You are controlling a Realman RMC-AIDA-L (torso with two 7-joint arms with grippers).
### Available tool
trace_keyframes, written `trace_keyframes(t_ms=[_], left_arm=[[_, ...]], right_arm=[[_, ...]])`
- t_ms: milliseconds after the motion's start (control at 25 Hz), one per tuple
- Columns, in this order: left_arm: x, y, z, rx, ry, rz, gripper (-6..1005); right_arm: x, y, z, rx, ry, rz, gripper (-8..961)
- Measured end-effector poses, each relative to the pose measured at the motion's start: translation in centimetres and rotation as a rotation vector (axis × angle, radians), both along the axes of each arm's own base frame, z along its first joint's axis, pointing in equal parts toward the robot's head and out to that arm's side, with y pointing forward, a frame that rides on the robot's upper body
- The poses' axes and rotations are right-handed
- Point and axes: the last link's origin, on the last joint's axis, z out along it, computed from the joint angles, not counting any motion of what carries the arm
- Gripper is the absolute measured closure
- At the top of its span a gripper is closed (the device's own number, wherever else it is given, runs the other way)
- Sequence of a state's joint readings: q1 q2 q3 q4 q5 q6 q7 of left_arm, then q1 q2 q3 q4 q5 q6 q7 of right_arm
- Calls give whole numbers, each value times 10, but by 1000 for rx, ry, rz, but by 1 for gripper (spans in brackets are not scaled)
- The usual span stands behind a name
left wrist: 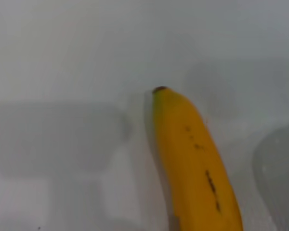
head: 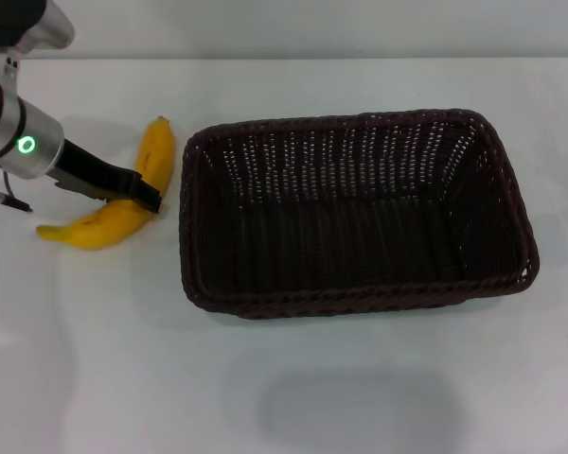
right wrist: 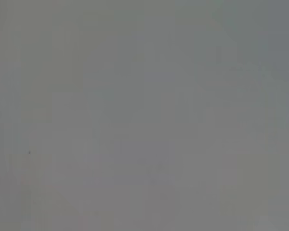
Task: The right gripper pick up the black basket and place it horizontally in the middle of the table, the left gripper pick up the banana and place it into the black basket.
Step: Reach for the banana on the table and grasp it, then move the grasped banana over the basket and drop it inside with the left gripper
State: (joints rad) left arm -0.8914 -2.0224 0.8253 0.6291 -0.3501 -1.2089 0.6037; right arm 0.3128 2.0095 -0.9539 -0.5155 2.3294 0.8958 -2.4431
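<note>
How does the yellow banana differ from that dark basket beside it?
The banana is bright yellow, smooth and curved; the black basket is near-black, woven and rectangular. The basket is far bigger than the banana. The left gripper is at the banana, while nothing touches the basket. Both rest on the white table.

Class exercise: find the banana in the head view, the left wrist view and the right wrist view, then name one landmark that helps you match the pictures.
Head view: the banana lies on the white table, on the left, beside the black basket, with the left gripper at its middle.
Left wrist view: the banana fills the lower centre, dark tip uppermost.
Right wrist view: not in it.
Shared landmark: the white table.
</note>
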Motion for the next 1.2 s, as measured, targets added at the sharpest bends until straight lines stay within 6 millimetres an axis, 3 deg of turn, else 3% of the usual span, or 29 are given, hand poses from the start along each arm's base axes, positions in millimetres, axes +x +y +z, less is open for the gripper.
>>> trace_keyframes(t_ms=[40,480,560,720,840,1000,1200], left_arm=[[1,0,0,-1,0,-1,418],[-4,2,7,33,4,12,484],[-5,6,17,66,10,16,489],[-5,7,57,174,4,6,483],[9,4,88,222,-10,-44,479],[43,-1,121,211,-69,-137,474],[95,-7,126,75,-238,-289,467]], right_arm=[[0,0,0,-1,0,0,404],[-1,0,-1,-3,2,4,397],[0,-1,-1,-2,3,3,395],[-1,-1,0,0,3,8,392],[-3,-1,2,5,6,22,390],[-5,0,5,11,15,34,388],[-8,0,5,12,9,52,384]])
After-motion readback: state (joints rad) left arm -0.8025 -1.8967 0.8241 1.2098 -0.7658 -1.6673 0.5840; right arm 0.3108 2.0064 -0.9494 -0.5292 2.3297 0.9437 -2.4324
